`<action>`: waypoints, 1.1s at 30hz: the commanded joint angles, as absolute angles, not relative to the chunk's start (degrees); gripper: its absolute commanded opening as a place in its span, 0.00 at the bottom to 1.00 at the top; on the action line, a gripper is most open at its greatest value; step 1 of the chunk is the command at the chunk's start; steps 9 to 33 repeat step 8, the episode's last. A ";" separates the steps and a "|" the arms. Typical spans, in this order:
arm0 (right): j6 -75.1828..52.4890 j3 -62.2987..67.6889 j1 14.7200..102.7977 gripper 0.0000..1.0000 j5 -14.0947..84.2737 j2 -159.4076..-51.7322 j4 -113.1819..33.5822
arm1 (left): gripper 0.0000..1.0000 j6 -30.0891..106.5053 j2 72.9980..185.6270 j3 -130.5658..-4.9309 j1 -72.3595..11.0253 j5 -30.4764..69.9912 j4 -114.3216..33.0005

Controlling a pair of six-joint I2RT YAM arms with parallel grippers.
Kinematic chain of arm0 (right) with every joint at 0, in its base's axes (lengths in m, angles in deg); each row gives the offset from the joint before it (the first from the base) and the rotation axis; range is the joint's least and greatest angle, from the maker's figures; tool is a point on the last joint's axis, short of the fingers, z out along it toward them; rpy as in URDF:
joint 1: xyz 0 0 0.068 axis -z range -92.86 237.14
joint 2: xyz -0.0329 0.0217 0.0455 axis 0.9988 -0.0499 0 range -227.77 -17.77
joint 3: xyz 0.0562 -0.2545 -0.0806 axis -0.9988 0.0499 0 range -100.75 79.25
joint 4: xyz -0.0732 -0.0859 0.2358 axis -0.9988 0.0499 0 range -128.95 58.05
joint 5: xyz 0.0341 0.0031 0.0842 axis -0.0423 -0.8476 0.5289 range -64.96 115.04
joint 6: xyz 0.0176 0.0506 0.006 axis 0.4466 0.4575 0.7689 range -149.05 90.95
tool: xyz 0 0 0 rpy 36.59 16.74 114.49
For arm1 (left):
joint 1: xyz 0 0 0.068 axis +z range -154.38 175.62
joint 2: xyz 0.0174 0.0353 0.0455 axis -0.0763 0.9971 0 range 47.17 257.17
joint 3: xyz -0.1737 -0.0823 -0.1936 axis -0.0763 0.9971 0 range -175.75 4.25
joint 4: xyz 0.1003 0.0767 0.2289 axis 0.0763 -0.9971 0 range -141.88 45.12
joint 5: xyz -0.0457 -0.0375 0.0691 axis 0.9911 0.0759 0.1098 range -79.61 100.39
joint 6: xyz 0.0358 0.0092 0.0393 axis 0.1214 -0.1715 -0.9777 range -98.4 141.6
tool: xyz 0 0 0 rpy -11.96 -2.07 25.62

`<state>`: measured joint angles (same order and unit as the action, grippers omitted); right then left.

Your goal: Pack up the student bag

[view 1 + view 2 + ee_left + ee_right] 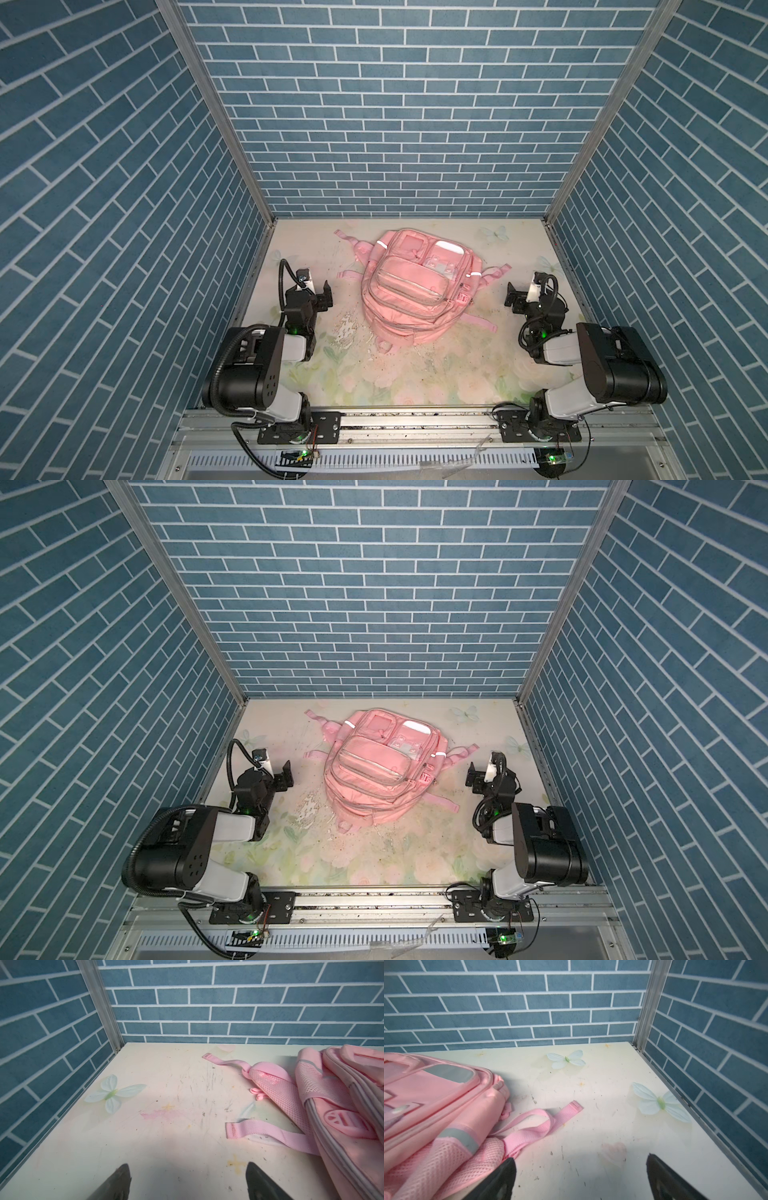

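**Both top views.** The student bag [415, 286] lay front-up at the centre of the floral table [457, 374], with its pink straps [482, 326] spread flat around it. Your left gripper [326, 296] stood at centre-left and your right gripper [512, 297] at centre-right. Each was well apart from the bag, with jaws spread wide and holding nothing. Only these views gave you the bag's whole front and its pockets.

**Left wrist view.** It showed a mesh shoulder pad [274, 1084] and alone resolved a round embossed emblem [340, 1120] on the bag's side.

**Right wrist view.** It showed a looped strap [533, 1124] lying just beside the mesh.

Both wrist views cut the bag off at the frame edge and showed only the fingertips [122, 1172]. The zippers appeared closed, though you could not confirm this at such coarse detail.
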<state>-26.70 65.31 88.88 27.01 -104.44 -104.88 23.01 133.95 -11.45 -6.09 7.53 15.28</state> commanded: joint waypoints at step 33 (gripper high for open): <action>-29.42 64.87 88.85 0.98 30.04 -104.62 -106.00 | 0.87 20.18 134.01 -11.44 -7.01 8.54 20.62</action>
